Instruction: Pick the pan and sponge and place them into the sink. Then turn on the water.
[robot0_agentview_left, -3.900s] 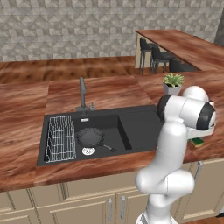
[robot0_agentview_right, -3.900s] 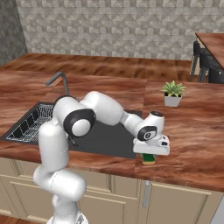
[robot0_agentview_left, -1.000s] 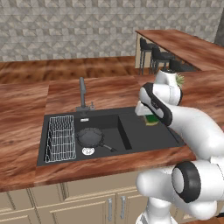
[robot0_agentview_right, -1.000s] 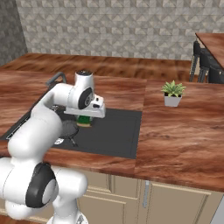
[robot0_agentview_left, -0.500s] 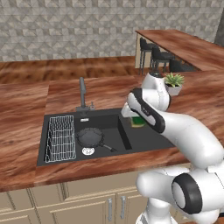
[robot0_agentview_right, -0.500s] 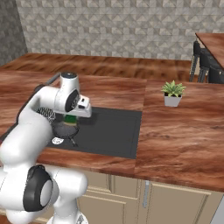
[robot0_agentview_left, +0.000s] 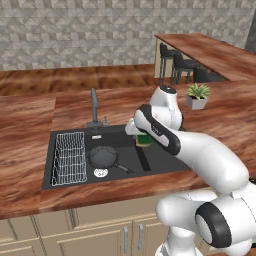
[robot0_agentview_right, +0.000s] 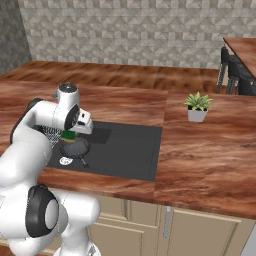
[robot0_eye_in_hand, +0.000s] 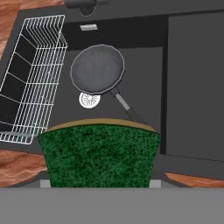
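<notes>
Carrying the sponge (robot0_eye_in_hand: 99, 153) clamped in the gripper (robot0_agentview_left: 143, 139) above the sink (robot0_eye_in_hand: 192, 78), where the pan (robot0_eye_in_hand: 97, 70) already lies beside the drain (robot0_eye_in_hand: 89, 99). Best to lower it over bare basin floor before letting go, clear of the wire rack (robot0_eye_in_hand: 30, 74).

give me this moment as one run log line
pan: in sink basin by drain | sponge: held in gripper above basin | faucet: no water | next: drop sponge
</notes>
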